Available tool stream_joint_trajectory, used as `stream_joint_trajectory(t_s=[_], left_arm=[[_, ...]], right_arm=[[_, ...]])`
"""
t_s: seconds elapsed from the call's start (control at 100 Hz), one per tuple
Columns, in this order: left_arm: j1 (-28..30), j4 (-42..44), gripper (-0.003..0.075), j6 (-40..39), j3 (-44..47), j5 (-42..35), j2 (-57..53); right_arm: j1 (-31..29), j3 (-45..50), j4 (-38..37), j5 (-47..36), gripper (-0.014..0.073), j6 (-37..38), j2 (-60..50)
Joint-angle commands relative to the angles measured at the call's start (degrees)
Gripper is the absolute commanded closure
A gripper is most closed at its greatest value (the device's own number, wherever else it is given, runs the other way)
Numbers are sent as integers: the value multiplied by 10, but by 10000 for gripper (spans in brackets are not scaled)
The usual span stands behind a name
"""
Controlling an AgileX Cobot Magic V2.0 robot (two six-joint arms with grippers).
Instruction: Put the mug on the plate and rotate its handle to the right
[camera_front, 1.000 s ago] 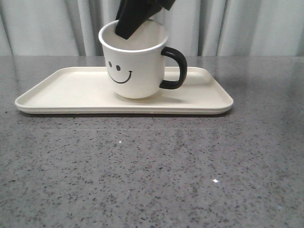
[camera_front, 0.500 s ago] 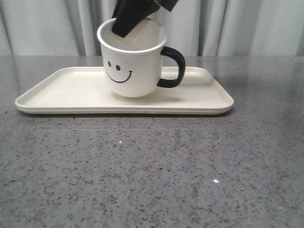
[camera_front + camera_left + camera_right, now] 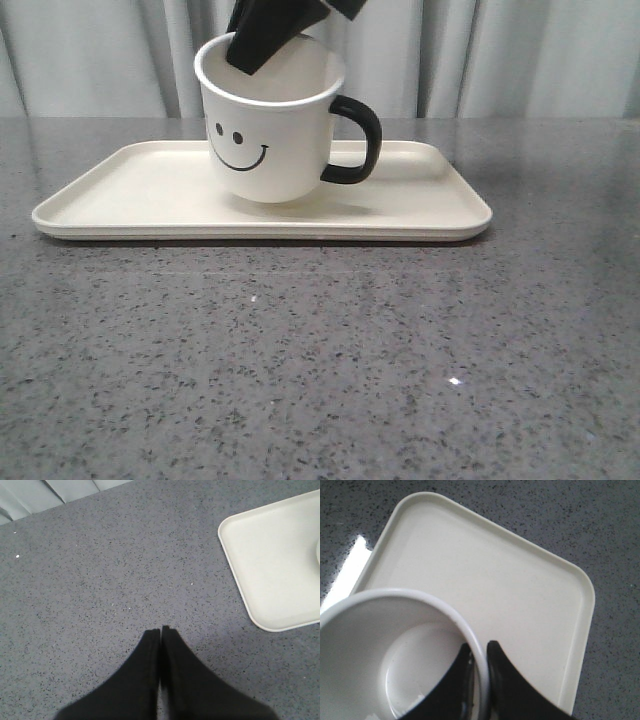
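The white mug (image 3: pixel 265 130) with a black smiley face is over the middle of the cream plate (image 3: pixel 130 190), slightly tilted; I cannot tell whether its base touches. Its black handle (image 3: pixel 358 140) points right in the front view. My right gripper (image 3: pixel 268 35) comes down from above and is shut on the mug's rim. In the right wrist view one finger is inside the mug (image 3: pixel 380 645) and one outside, with the right gripper (image 3: pixel 479 650) pinching the wall over the plate (image 3: pixel 495 580). My left gripper (image 3: pixel 160 630) is shut and empty above the bare table, apart from the plate's corner (image 3: pixel 275 560).
The grey speckled table (image 3: pixel 320 360) spreads in front of the plate. A pale curtain (image 3: pixel 540 60) hangs behind the table's far edge. The left arm does not show in the front view.
The mug has shifted a little left and slightly up over the plate, still held by my right gripper. Its handle stays pointing right.
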Motion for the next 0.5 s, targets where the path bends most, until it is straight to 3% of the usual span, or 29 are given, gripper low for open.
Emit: stream_joint_trajectory(t_s=[0.0, 0.49], left_arm=[[-3, 0, 740, -6, -12, -10, -3], [-3, -9, 740, -3, -12, -10, -3]], right_arm=[[0, -13, 30, 52, 659, -13, -36], [0, -13, 23, 52, 659, -53, -36]])
